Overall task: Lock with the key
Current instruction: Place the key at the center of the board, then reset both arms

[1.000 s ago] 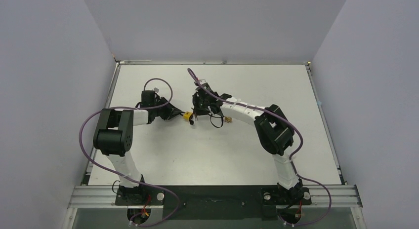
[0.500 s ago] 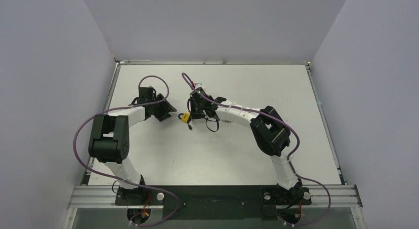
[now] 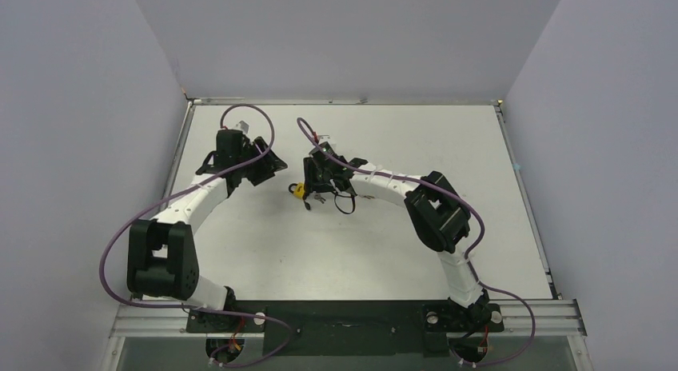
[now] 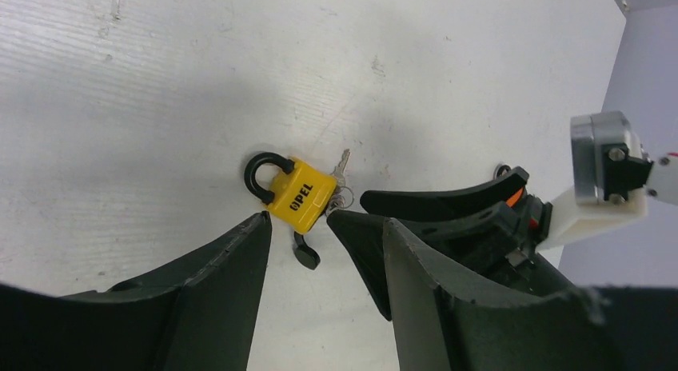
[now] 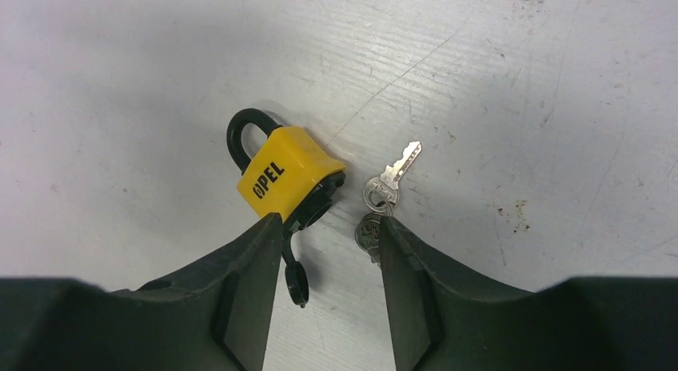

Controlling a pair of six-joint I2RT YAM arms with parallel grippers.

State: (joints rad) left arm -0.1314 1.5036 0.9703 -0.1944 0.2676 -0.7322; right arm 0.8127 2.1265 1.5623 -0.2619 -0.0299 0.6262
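Note:
A yellow padlock (image 3: 297, 189) with a black shackle lies flat on the white table; it shows in the left wrist view (image 4: 300, 193) and the right wrist view (image 5: 284, 177). Its black keyhole cap (image 5: 297, 282) hangs open. Two silver keys on a ring (image 5: 380, 197) lie loose right beside the lock. My right gripper (image 5: 326, 227) is open and empty just above the lock's base and the keys. My left gripper (image 4: 297, 221) is open and empty, to the left of the lock and apart from it (image 3: 268, 165).
The white table (image 3: 360, 243) has a metal frame along its edges and pale grey walls around it. Purple cables loop over both arms.
My left gripper let go of the padlock and drew back to the left and away. The padlock and keys now lie on the table. My right gripper shifted slightly left.

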